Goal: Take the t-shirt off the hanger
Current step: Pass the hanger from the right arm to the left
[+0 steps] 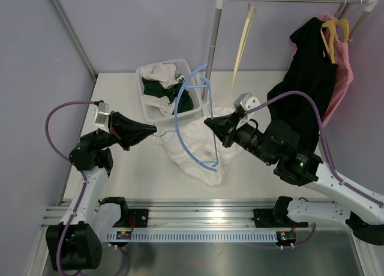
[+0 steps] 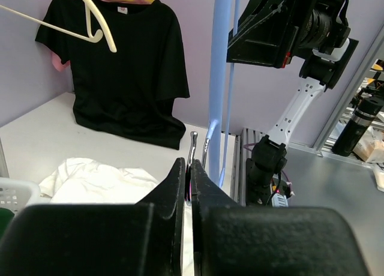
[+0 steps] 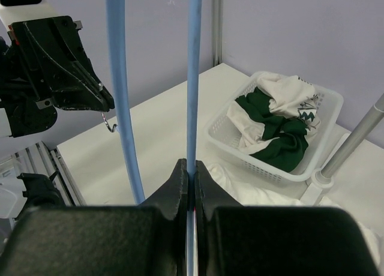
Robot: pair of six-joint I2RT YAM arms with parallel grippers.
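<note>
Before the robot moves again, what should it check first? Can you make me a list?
1. Is the right claw shut on the blue hanger? Ok.
2. Is the left claw shut on the metal hook? Ok.
3. Is the white t-shirt off the hanger and lying on the table? Looks ok.
4. Is the hanger clear of the basket? Cannot tell, because they overlap from above.
</note>
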